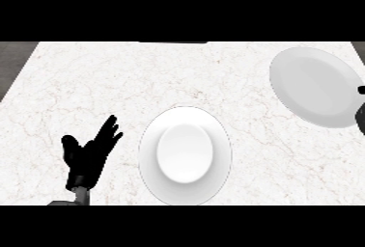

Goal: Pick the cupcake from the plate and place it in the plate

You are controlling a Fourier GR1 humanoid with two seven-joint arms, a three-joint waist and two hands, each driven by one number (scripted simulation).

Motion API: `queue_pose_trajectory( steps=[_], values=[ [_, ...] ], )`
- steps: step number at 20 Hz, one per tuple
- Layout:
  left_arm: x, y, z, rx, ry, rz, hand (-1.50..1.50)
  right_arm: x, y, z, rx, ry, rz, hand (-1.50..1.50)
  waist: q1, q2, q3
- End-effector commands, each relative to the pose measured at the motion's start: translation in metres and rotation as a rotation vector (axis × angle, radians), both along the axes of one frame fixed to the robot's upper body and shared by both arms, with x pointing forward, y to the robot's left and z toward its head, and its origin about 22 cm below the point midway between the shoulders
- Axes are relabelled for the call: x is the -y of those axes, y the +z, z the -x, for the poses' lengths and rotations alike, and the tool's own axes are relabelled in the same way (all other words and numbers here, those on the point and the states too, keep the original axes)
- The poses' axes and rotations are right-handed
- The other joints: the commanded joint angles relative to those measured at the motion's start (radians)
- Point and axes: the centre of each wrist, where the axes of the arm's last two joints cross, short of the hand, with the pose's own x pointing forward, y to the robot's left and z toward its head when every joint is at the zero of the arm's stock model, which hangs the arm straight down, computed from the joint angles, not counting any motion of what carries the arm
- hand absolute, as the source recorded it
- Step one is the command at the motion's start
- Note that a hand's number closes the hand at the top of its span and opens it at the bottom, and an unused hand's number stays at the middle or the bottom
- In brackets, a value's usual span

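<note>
Bright, even light, faint shading.

A kitchen: marble-patterned counter [85,87] bearing two white plates [153,159].

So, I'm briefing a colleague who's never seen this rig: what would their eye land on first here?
Two white plates on the pale marble counter: the near plate at centre, the far plate at upper right. Then the black left hand, open, fingers up, resting at lower left. Only a sliver of the right hand shows at the right edge; no cupcake is visible.
</note>
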Motion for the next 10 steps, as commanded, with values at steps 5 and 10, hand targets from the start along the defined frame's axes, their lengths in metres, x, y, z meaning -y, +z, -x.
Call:
queue_pose_trajectory(
  steps=[5,10],
  values=[
    [-0.002,-0.020,0.015,-0.043,-0.002,-0.011,0.00,-0.017,-0.056,0.019,0.223,-0.113,-0.209,-1.50,0.012,-0.001,-0.002],
    [-0.004,-0.008,0.001,-0.017,-0.020,0.003,0.00,-0.017,-0.046,0.015,0.409,-0.027,-0.054,-1.50,0.014,-0.001,-0.002]
  ],
)
